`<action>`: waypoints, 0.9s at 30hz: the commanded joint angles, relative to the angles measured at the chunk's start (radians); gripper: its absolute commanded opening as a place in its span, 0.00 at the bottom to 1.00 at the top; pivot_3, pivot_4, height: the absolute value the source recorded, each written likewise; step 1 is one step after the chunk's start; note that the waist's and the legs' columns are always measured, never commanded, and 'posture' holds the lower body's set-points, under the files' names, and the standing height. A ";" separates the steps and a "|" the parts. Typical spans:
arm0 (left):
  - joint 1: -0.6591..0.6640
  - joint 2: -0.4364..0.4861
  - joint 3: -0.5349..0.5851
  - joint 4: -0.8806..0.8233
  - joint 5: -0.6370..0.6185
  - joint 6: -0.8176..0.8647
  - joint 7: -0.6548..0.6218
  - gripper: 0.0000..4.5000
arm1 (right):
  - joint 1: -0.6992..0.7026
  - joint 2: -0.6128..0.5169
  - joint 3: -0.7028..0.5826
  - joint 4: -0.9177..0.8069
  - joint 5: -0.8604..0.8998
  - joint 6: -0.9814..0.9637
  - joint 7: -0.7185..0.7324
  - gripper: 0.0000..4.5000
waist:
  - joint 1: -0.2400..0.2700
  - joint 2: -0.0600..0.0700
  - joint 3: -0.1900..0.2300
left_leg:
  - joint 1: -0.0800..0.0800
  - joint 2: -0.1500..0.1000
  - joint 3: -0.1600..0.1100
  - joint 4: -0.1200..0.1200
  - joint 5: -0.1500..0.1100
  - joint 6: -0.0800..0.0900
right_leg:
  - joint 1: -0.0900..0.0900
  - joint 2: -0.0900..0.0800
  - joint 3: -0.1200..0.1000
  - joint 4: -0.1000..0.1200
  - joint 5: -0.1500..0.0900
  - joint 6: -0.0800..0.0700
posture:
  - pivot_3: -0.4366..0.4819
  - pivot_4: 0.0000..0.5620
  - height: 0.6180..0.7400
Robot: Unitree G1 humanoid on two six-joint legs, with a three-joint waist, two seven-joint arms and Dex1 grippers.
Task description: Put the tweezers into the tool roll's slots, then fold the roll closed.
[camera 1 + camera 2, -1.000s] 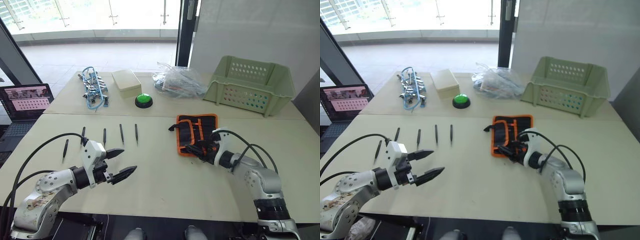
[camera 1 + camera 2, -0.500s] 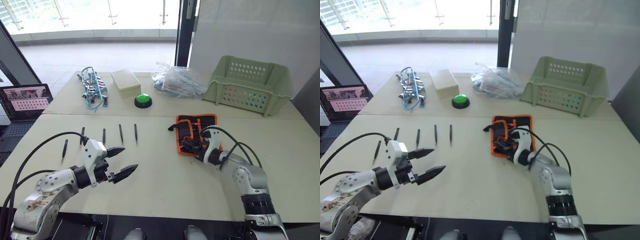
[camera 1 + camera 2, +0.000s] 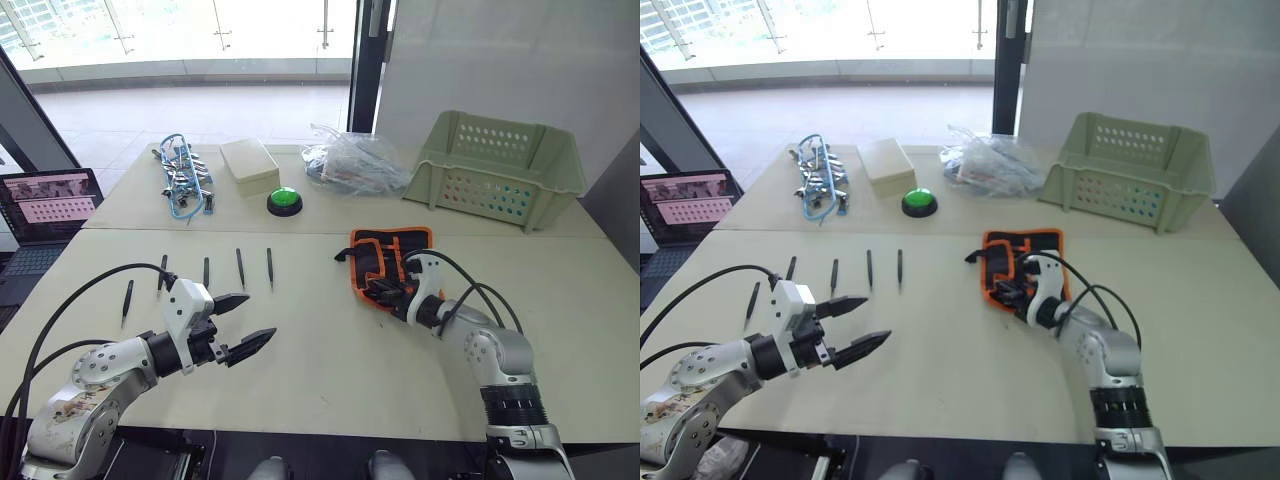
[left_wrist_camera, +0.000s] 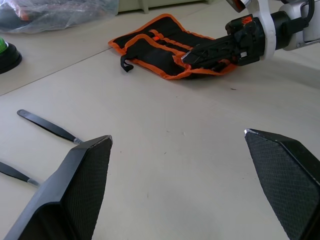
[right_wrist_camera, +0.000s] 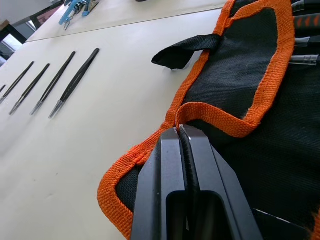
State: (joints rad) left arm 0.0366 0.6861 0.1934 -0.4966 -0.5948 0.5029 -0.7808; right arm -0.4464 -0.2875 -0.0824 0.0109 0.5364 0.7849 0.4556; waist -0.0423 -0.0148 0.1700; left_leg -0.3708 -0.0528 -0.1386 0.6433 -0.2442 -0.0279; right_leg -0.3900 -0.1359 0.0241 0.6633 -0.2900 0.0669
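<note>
Several slim black tweezers [image 3: 240,267] lie in a row on the table at the left, also seen as dark rods [image 5: 75,80] in the right wrist view. The tool roll [image 3: 385,255], black with orange edging, lies partly open at centre right, its strap [image 5: 187,50] sticking out toward the tweezers. My right gripper [image 3: 385,293] is shut on the roll's near orange edge [image 5: 210,112], which curls up at the fingertips. My left gripper [image 3: 258,316] hovers open over bare table, short of the tweezers row, holding nothing.
At the back of the table stand a pale green basket [image 3: 495,165], a clear plastic bag [image 3: 355,165], a green button [image 3: 286,200], a beige box [image 3: 252,165] and a blue-and-silver tangle of clips [image 3: 185,175]. A laptop [image 3: 45,195] sits off the table's left side.
My right gripper has gone from open to shut at the roll's near edge and shifted slightly left. The left arm has stayed where it was.
</note>
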 commanded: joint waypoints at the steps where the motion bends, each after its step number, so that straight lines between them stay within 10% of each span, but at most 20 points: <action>1: -0.002 0.003 0.001 -0.013 -0.001 -0.020 -0.015 1.00 | 0.025 -0.021 0.015 -0.129 0.052 0.060 0.040 0.13 | 0.001 0.000 0.000 | 0.000 0.000 0.000 0.000 0.000 0.000 | 0.000 0.000 0.000 0.000 0.000 0.000 | 0.48 0.27 1.00; 5: 0.003 0.000 0.002 -0.011 0.003 -0.026 -0.022 1.00 | 0.047 -0.042 0.026 -0.178 0.041 0.101 0.015 0.42 | 0.000 0.000 0.000 | 0.000 0.000 0.000 0.000 0.000 0.000 | 0.000 0.000 0.000 -0.001 0.000 0.000 | 0.48 0.27 1.00; 27: 0.035 -0.012 -0.008 0.037 0.039 -0.098 -0.066 1.00 | -0.012 0.071 -0.134 -0.126 0.115 0.273 -0.203 0.42 | 0.000 0.000 0.000 | 0.000 0.001 0.000 -0.001 0.000 0.000 | -0.001 0.005 0.009 -0.001 0.000 0.000 | 0.48 0.27 1.00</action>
State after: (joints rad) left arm 0.0707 0.6730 0.1790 -0.4501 -0.5530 0.4208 -0.8404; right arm -0.4357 -0.2228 -0.1797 -0.1039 0.6174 1.0229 0.2825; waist -0.0425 -0.0148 0.1700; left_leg -0.3711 -0.0522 -0.1384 0.6426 -0.2442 -0.0278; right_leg -0.3910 -0.1313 0.0336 0.6627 -0.2901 0.0669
